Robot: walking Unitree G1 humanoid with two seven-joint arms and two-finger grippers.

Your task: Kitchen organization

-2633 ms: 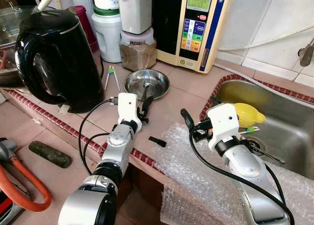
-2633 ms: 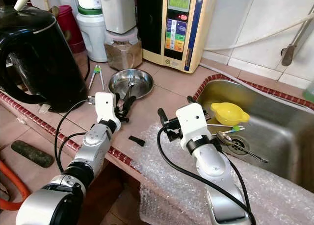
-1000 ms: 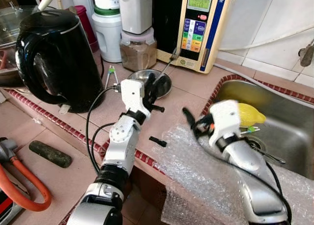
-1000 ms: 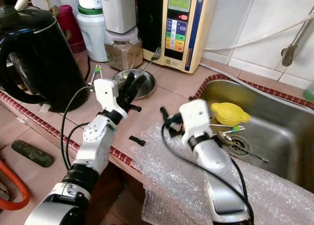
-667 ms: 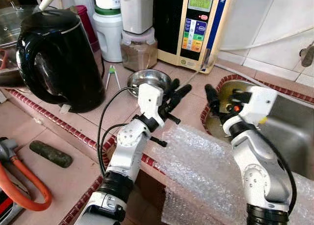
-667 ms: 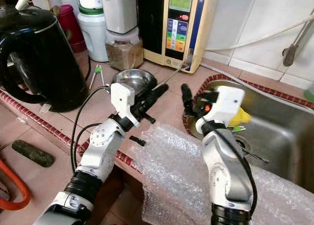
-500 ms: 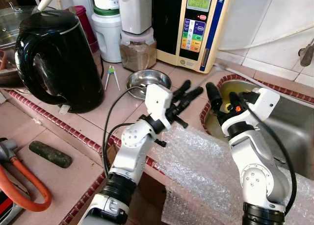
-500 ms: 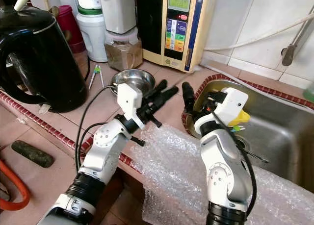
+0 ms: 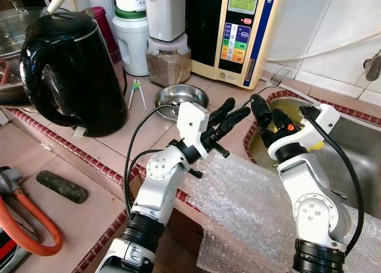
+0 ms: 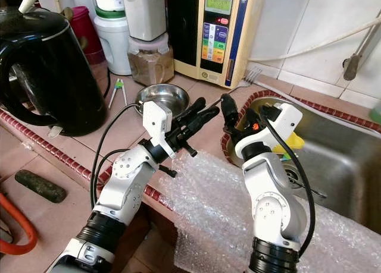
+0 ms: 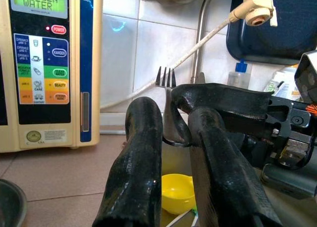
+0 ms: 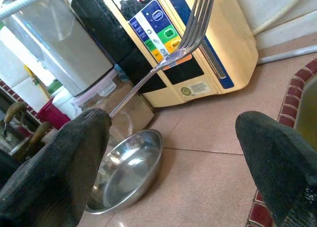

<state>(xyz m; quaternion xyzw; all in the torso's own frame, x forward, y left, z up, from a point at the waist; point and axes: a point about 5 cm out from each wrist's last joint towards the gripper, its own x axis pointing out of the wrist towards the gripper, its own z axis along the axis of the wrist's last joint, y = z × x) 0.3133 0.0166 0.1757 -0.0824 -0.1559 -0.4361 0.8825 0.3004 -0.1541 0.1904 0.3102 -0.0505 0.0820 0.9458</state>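
Observation:
My left gripper (image 9: 237, 107) is raised over the counter edge and shut on the handle of a steel fork (image 9: 275, 78). The fork's tines point up and to the right, toward the tiled wall. In the left wrist view the fork (image 11: 166, 83) stands between the two black fingers (image 11: 141, 153). My right gripper (image 9: 269, 111) is open just right of the fork handle, over the sink's left rim, and facing it. In the right wrist view the fork (image 12: 188, 34) slants above its spread fingers. A steel bowl (image 9: 181, 97) sits on the counter behind my left arm.
A black kettle (image 9: 68, 71) stands at the left, jars (image 9: 168, 62) and a water ioniser (image 9: 238, 29) along the wall. The steel sink (image 9: 357, 160) at the right holds a yellow cup (image 11: 178, 192). Bubble wrap (image 9: 244, 207) hangs over the counter's front edge.
My left gripper lifted the fork out of the steel bowl and carried it right toward the sink. My right gripper rose from the bubble wrap and turned toward the fork.

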